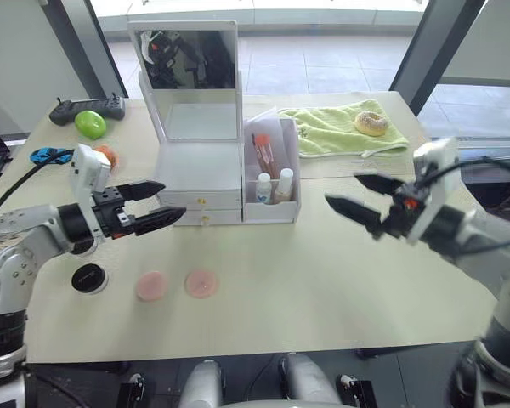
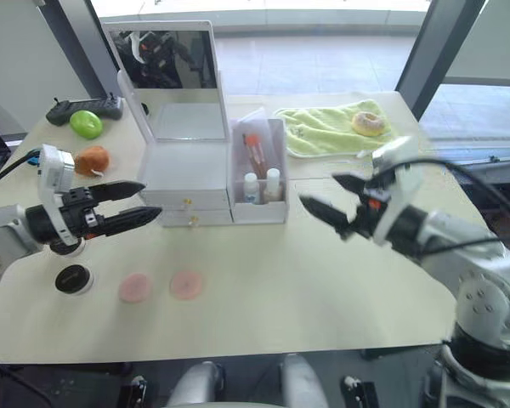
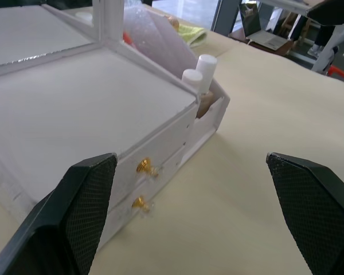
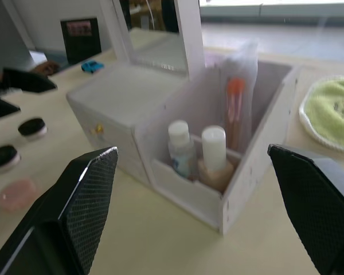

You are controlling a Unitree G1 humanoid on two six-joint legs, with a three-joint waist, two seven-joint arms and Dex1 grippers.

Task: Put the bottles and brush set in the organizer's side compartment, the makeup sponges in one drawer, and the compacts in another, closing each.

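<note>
The white organizer (image 1: 200, 174) with its raised mirror stands mid-table, and both drawers (image 1: 201, 210) are closed. In its side compartment (image 1: 293, 183) stand two white-capped bottles (image 1: 264, 187) (image 1: 285, 184) with the bagged brush set (image 1: 263, 153) behind them. Two pink makeup sponges (image 1: 151, 286) (image 1: 201, 283) lie on the table in front. A black compact (image 1: 88, 278) sits left of them, and the right wrist view has two compacts (image 4: 31, 127) (image 4: 3, 154). My left gripper (image 1: 172, 199) hovers open just left of the drawers. My right gripper (image 1: 342, 189) is open and empty, to the right of the compartment.
A green towel (image 1: 340, 127) with a doughnut-shaped item (image 1: 371, 123) lies at the back right. A black controller (image 1: 87, 108), a green object (image 1: 90, 124), an orange object (image 1: 106, 155) and a blue item (image 1: 49, 155) sit at the back left.
</note>
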